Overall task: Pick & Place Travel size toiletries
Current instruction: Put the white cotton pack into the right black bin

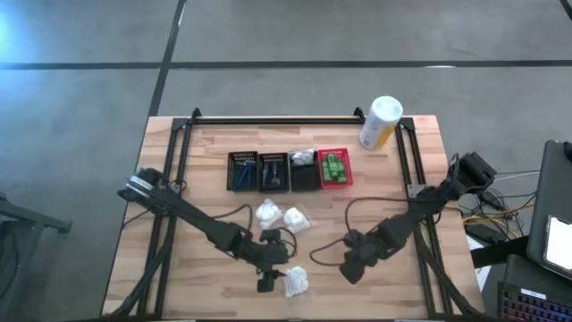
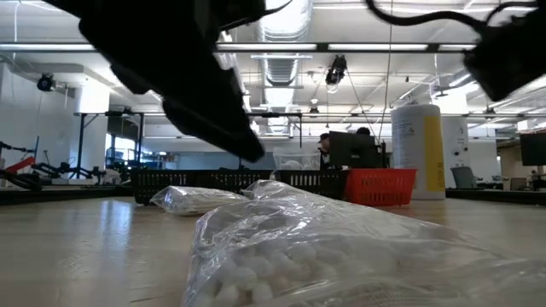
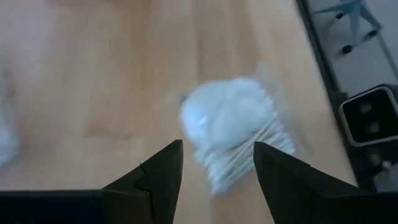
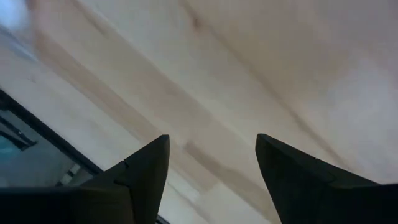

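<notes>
Three white puffy bundles in clear bags lie on the wooden table: one near the near edge (image 1: 295, 281), two more near the middle (image 1: 267, 213) (image 1: 296, 219). My left gripper (image 1: 266, 283) hovers open just left of the near bundle (image 3: 233, 134), which shows ahead of its fingers in the left wrist view. My right gripper (image 1: 350, 268) is open over bare wood, right of that bundle. Four small baskets stand in a row (image 1: 288, 170): two hold dark blue tubes, one a white bundle, the red one green bottles (image 1: 334, 168).
A tall white-and-yellow canister (image 1: 380, 122) stands at the far right of the table. A black frame rail (image 1: 277, 119) runs along the far edge. Bare wood lies left of the left arm. In the low view the near bundle (image 2: 341, 247) fills the foreground.
</notes>
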Controlling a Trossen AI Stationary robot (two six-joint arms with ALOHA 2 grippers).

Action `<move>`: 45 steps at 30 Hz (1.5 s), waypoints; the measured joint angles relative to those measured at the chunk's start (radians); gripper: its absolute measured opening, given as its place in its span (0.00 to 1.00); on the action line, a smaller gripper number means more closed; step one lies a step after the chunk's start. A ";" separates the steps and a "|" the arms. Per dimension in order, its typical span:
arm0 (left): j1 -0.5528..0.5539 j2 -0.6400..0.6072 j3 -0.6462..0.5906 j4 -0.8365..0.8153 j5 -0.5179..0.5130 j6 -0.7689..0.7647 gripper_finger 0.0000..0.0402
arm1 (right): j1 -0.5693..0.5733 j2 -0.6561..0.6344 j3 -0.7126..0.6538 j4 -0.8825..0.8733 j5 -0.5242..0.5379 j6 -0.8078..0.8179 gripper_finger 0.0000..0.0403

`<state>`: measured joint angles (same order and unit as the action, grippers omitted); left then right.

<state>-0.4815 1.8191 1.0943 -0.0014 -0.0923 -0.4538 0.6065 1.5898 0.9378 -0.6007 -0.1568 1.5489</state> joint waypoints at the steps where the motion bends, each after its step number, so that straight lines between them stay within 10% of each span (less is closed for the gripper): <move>1: 0.002 0.022 0.026 0.000 0.008 0.004 0.50 | 0.014 0.000 -0.008 0.006 -0.001 0.021 0.57; 23: 0.075 0.252 0.311 -0.249 0.305 0.209 0.50 | 0.226 0.000 -0.046 0.104 0.206 0.284 0.51; 45: 0.152 0.257 0.309 -0.244 0.060 -0.091 0.50 | 0.080 0.047 -0.153 0.529 0.468 0.275 0.51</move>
<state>-0.3293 2.0766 1.4030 -0.2455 -0.0322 -0.5446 0.6864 1.6369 0.7845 -0.0719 0.3107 1.8235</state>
